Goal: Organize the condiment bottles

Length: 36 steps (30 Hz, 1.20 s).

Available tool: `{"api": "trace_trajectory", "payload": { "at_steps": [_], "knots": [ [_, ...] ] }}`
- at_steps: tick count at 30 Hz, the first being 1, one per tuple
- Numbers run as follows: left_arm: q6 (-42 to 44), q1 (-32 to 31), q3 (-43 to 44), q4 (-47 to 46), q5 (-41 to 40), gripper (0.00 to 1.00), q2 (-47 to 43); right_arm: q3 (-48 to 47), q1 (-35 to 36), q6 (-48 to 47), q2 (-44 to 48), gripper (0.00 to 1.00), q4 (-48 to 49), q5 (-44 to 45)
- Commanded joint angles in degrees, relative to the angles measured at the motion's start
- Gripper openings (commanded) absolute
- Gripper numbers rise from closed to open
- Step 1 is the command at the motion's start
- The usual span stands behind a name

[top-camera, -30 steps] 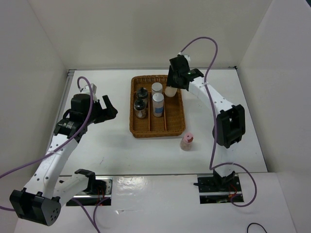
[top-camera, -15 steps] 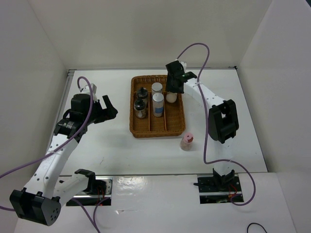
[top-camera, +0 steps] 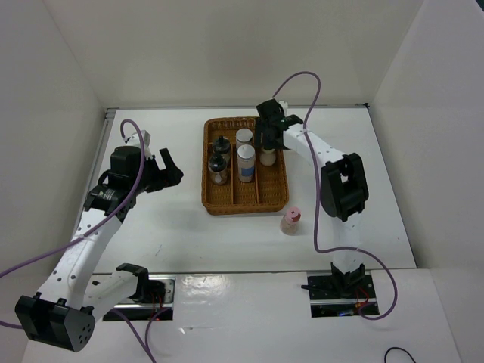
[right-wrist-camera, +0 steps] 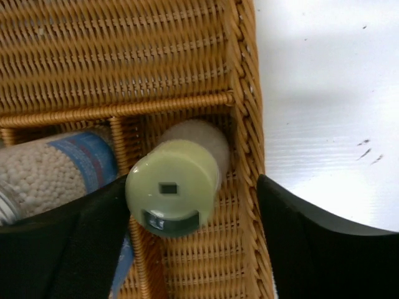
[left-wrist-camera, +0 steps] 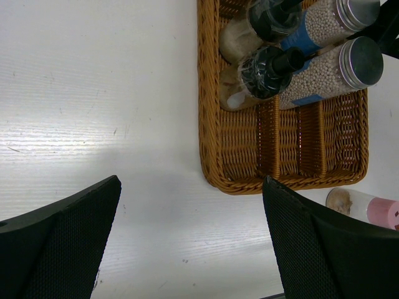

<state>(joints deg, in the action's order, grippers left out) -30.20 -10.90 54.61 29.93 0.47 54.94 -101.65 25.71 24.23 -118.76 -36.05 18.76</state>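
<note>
The yellow-capped bottle stands upright in the far end of the wicker tray's right compartment. My right gripper is open and straddles it, with a clear gap to the right finger. Two dark-capped shakers fill the left compartment. Two white cylinders fill the middle one. The pink-capped bottle stands on the table off the tray's near right corner. My left gripper hangs open left of the tray, holding nothing.
White walls close in the table on the left, back and right. In the left wrist view the tray's near edge and the pink-capped bottle lie just past the open left gripper.
The right gripper came down over the tray's right compartment with the yellow-capped bottle and has opened off it. The left arm has not moved.
</note>
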Motion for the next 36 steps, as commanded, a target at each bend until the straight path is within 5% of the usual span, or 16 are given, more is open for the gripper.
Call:
{"api": "trace_trajectory", "payload": {
  "at_steps": [1,8,12,22,29,36],
  "knots": [
    [0.1,0.3,-0.1,-1.6,1.1,1.0,-0.1,-2.9,-0.1,-0.8,0.0,0.88,-0.9,2.3],
    [0.1,0.3,-0.1,-1.6,1.1,1.0,-0.6,-1.6,0.4,-0.2,6.1,0.98,-3.9,7.1],
    [0.1,0.3,-0.1,-2.2,1.1,1.0,-1.1,3.2,0.4,-0.2,17.5,0.98,-6.4,8.3],
    [0.1,0.3,-0.6,-2.2,1.1,1.0,-1.7,41.8,5.3,11.1,59.4,0.98,-1.6,-10.5],
    [0.1,0.3,-0.6,-2.2,1.6,1.0,-2.2,45.8,19.1,26.7,61.3,0.98,-12.1,-0.8],
    [-0.4,0.3,-1.3,-2.7,1.6,1.0,-3.3,45.0,21.5,35.9,50.6,0.98,-20.0,4.9]
  ]
}}
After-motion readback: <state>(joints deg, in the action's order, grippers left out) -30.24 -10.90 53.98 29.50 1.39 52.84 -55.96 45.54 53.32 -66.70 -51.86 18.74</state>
